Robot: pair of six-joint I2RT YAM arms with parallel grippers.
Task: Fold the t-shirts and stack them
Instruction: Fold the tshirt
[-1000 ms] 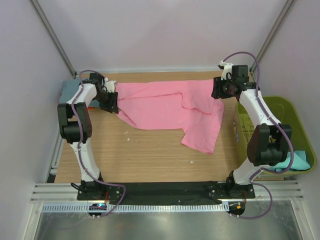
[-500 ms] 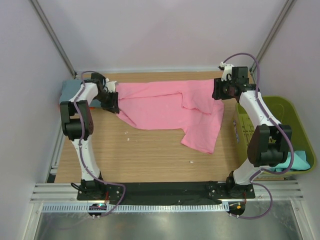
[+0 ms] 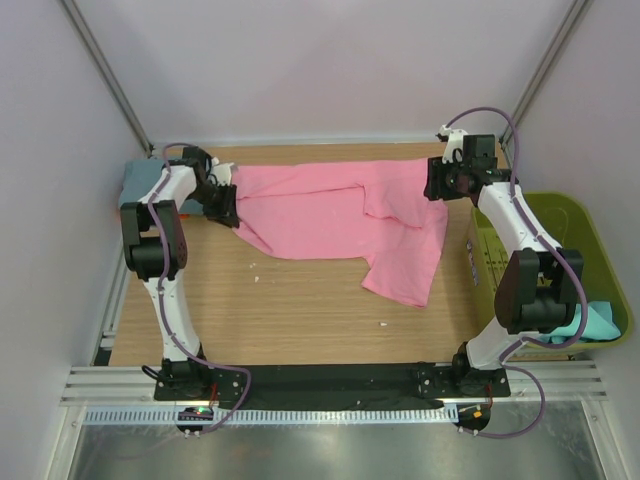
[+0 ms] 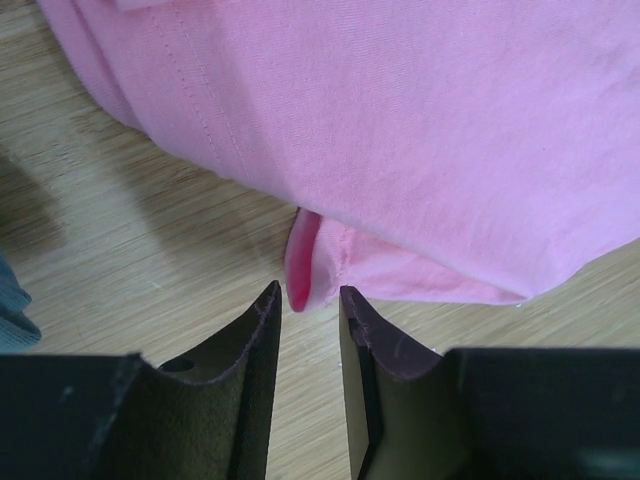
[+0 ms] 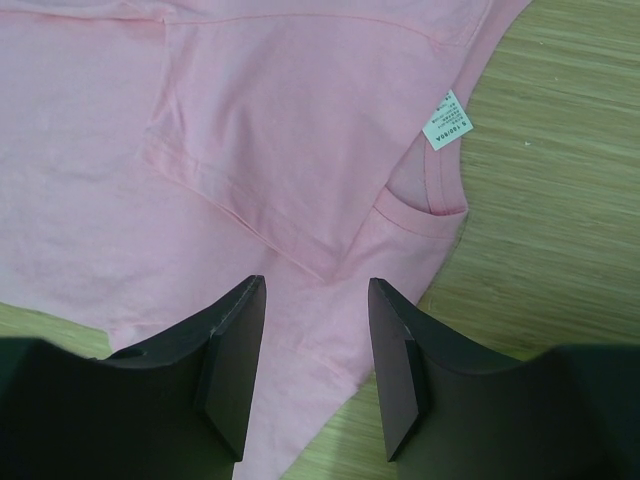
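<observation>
Pink t-shirt (image 3: 330, 215) lies spread on bench (image 3: 300, 310), stretched between the two sets of fingers. Left fingers (image 3: 230, 210): narrow gap, tips at the shirt's end, with a small hem fold sitting in the gap. Cannot tell whether it is pinched. Right fingers (image 3: 436, 186): about half apart, holding nothing, over cloth. Neckline label (image 5: 445, 120) ahead of them.

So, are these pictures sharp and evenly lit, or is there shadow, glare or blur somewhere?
Top external: soft, even light, sharp, only a dull sheen on the metal strip. Left wrist: pink t-shirt sharp, stitching visible; a shadow lies on the table beside it; the left end effector's fingers are dark. Right wrist: sharp too, yet the print on the label is too small to read.
</observation>
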